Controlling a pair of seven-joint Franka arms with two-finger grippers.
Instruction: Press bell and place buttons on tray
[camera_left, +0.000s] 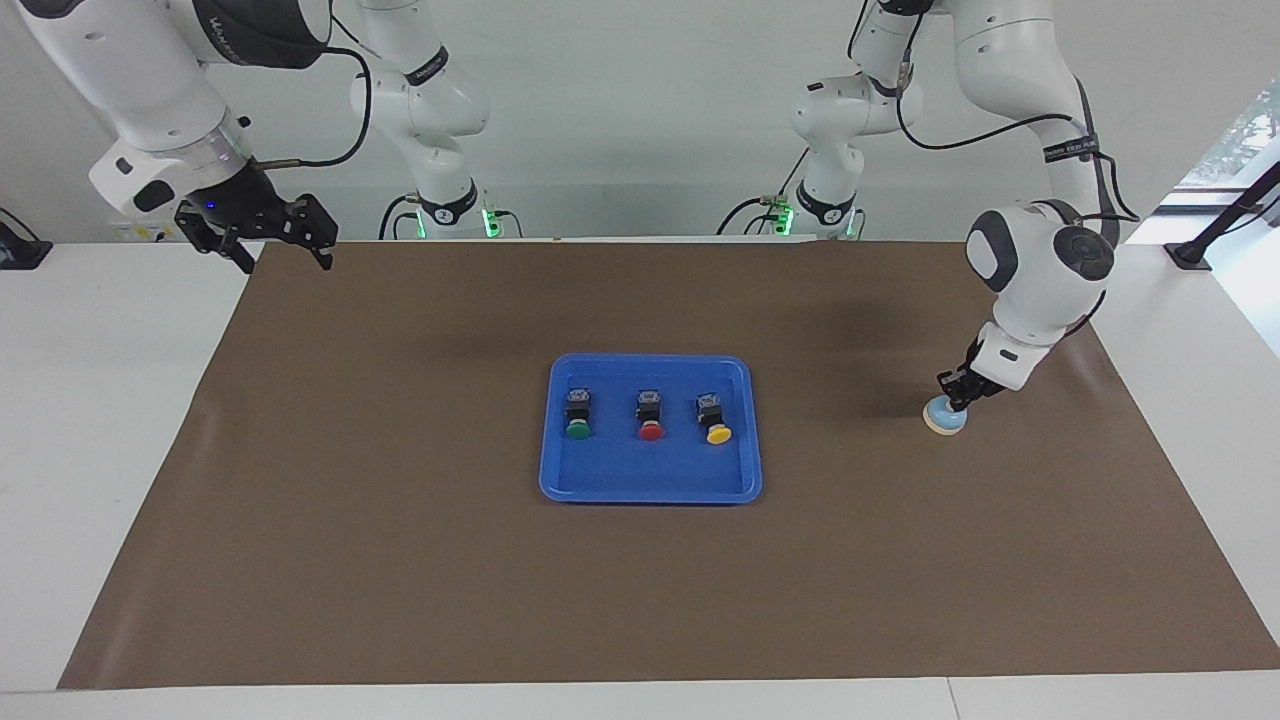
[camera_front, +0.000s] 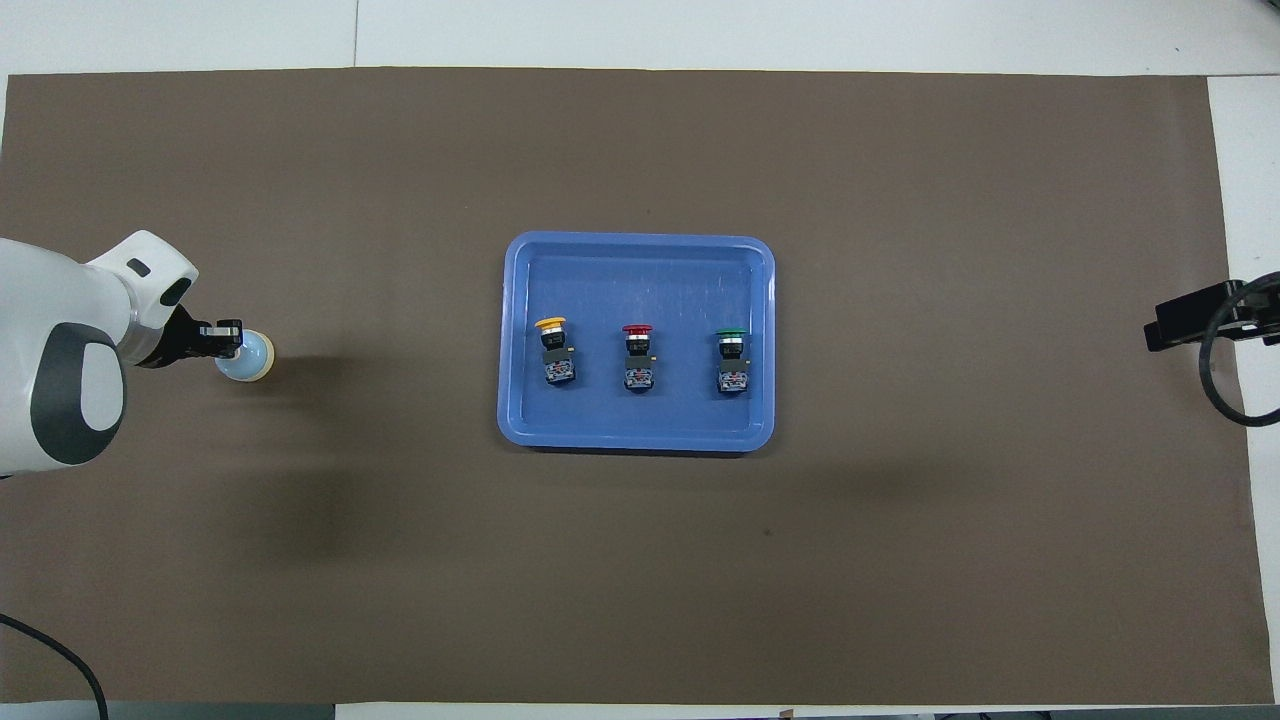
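The light-blue bell sits on the brown mat toward the left arm's end of the table. My left gripper is shut, its tips down on the top of the bell and covering the knob. The blue tray lies mid-table and holds the three buttons in a row: green, red and yellow. My right gripper hangs open and holds nothing, above the mat's edge at the right arm's end, where that arm waits.
The brown mat covers most of the white table. A black cable loops down from the right arm over the mat's edge.
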